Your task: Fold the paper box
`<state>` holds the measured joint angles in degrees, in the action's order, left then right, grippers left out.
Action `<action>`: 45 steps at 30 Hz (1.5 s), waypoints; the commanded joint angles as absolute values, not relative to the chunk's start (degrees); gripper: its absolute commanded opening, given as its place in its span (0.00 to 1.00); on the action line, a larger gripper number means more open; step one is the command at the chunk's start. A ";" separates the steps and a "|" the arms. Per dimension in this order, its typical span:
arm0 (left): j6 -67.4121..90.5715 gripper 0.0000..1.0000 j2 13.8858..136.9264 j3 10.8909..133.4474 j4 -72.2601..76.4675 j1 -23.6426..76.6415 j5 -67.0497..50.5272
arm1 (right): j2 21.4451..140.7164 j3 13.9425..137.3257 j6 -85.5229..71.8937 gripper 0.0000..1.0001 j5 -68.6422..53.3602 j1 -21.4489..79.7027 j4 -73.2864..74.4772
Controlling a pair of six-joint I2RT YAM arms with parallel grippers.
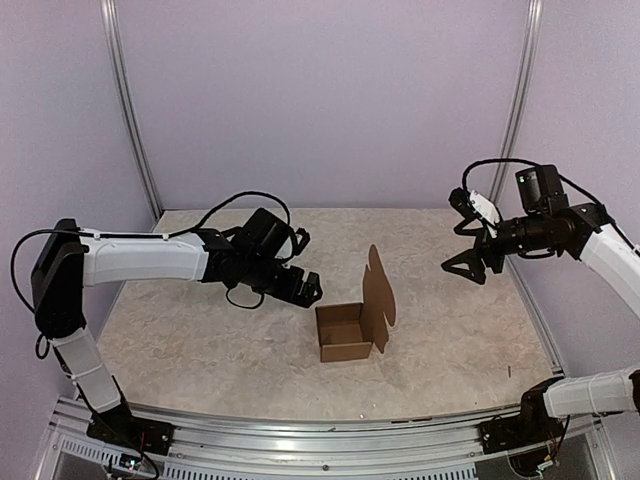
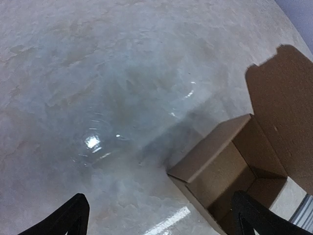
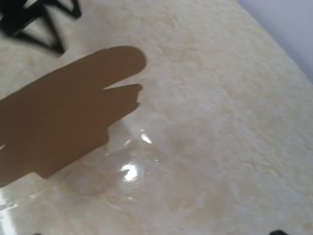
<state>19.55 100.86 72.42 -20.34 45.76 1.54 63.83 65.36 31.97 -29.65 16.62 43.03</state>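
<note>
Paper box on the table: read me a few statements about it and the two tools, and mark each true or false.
1. The paper box lies as a flat sheet. False: its walls are up, forming an open-topped box.
2. Its lid flap stands upright. True.
3. The left tool is clamped on the box. False: it is open, on the box's left side, gripping nothing.
4. The right tool is open, raised off to the box's right, holding nothing. True.
5. The box rests on the table. True.
</note>
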 commanded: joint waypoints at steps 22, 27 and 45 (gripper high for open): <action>6.34 0.99 101.15 88.20 -34.07 56.31 27.86 | 63.09 65.63 18.44 1.00 -29.17 16.05 35.67; 4.12 0.99 100.10 79.76 -21.80 59.32 28.19 | 70.95 74.64 15.06 0.89 -34.89 20.23 41.86; 31.36 0.99 90.13 72.58 -33.51 56.47 24.86 | 92.85 88.59 8.11 0.76 -23.22 39.48 55.02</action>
<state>25.96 93.25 72.73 -30.04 54.83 24.36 91.68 88.05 9.98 -28.42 38.33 52.88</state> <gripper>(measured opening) 0.987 0.801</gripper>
